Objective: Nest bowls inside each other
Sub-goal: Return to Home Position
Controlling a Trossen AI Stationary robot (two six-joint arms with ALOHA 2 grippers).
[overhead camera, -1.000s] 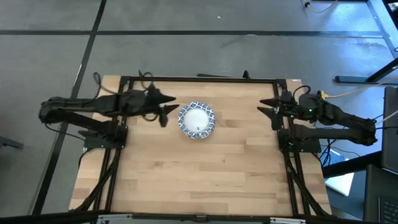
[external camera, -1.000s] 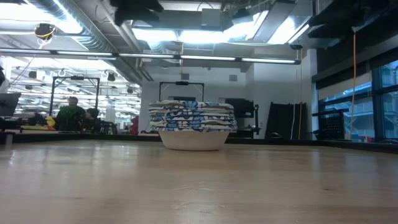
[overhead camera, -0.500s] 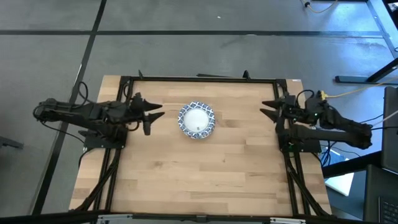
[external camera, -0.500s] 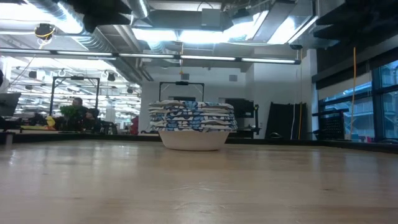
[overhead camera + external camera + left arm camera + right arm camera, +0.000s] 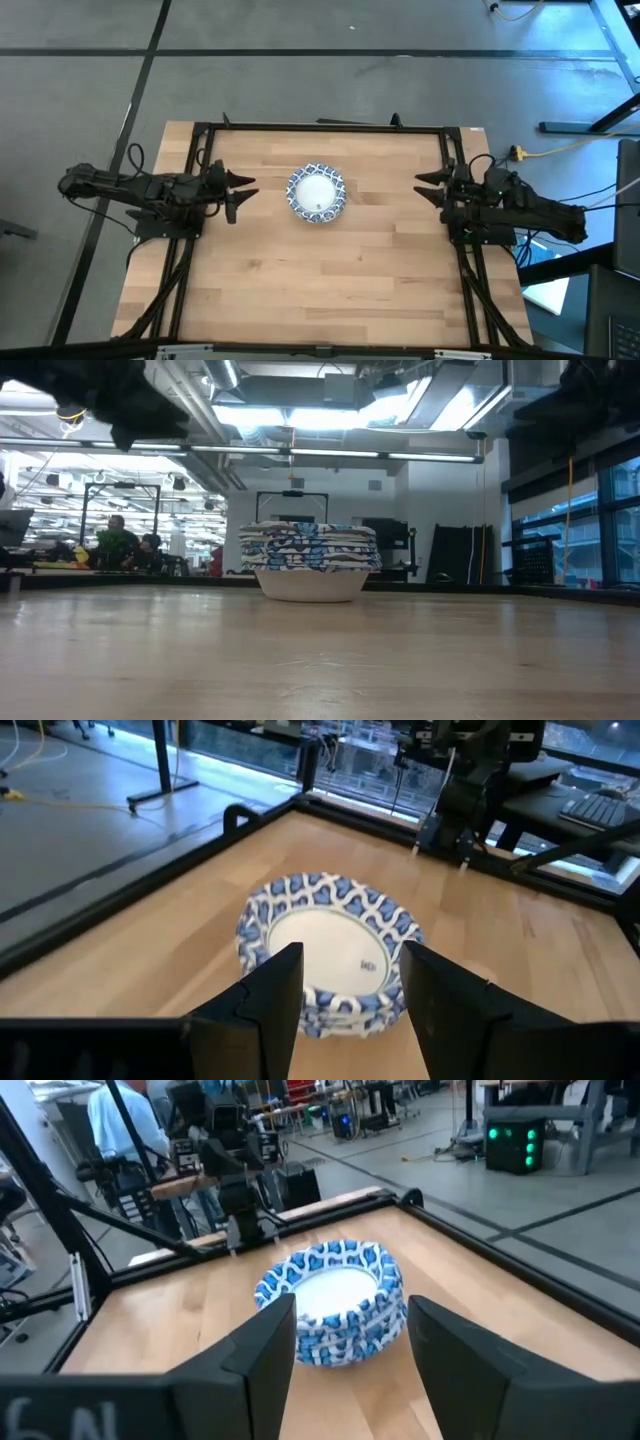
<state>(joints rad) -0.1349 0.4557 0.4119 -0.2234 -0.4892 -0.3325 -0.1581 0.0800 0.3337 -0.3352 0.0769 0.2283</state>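
Note:
The bowls (image 5: 317, 194) sit nested in one stack on the table's far middle, the bottom bowl resting on the wood; several lattice rims show in the low view (image 5: 308, 550). The stack also shows in the left wrist view (image 5: 325, 945) and the right wrist view (image 5: 334, 1300). My left gripper (image 5: 238, 191) hovers open at the table's left edge, well left of the stack. My right gripper (image 5: 424, 186) is open at the right edge, far from the stack. Neither touches anything.
A black frame rail (image 5: 320, 127) runs along the table's far edge, with arm mounts at both sides. Bare wood (image 5: 320, 280) spreads across the near half. People (image 5: 115, 540) stand in the room far behind the table.
My left gripper has drawn back from beside the bowl stack toward the table's left edge. The right arm has settled slightly lower and nearer at the right edge. The stack has stayed still.

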